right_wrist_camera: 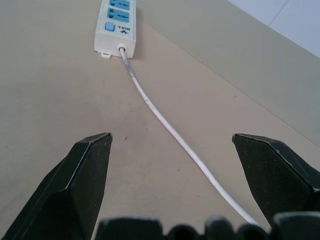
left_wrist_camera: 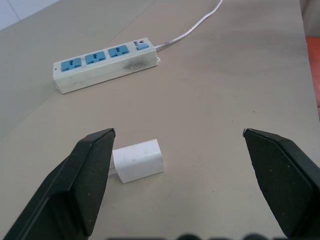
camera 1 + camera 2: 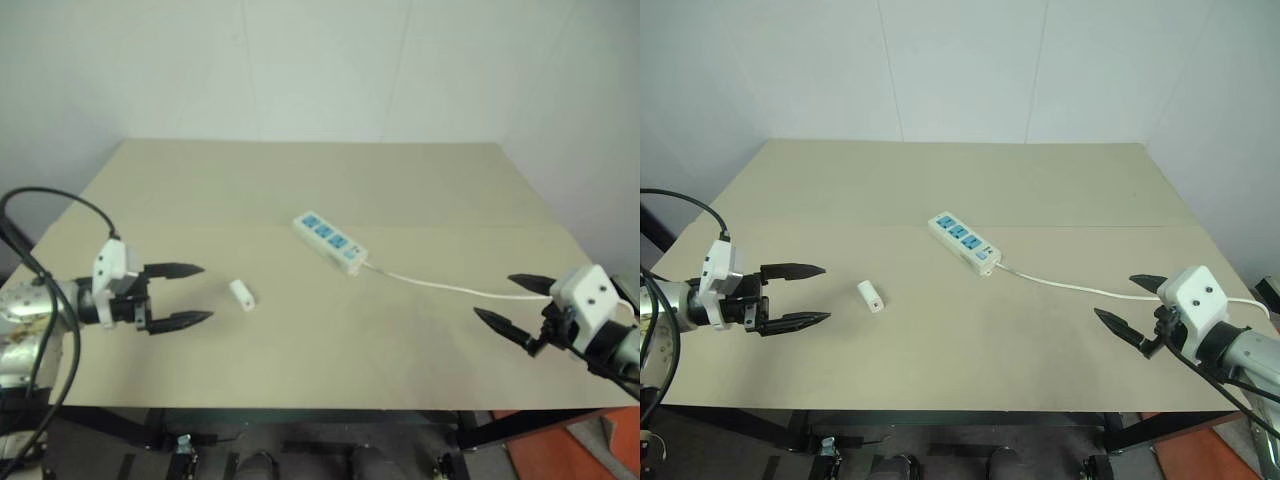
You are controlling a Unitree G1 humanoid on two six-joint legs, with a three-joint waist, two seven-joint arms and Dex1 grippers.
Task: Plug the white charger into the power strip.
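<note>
Head view: left gripper (image 3: 190,294) gapes empty at lower left, white charger (image 3: 242,294) just beside it; power strip (image 3: 329,241) lies centre; right gripper (image 3: 510,303) spread empty lower right. Left wrist: charger between the fingers. Right wrist: cord (image 1: 165,125) running to the strip.

Strip (image 3: 964,243) flat on table (image 3: 940,180), near the middle, lying diagonally, far end toward the left, cord end toward the right. Cord (image 3: 1070,287) trailing from that end across the table to the right edge, passing by right gripper (image 3: 1128,304). Charger (image 3: 871,297) on the table left of and nearer than the strip, well apart from it. Left gripper (image 3: 807,295) over the left near part of the table, just left of the charger, not touching. Right gripper over the right near part, pointing in toward the cord.
</note>
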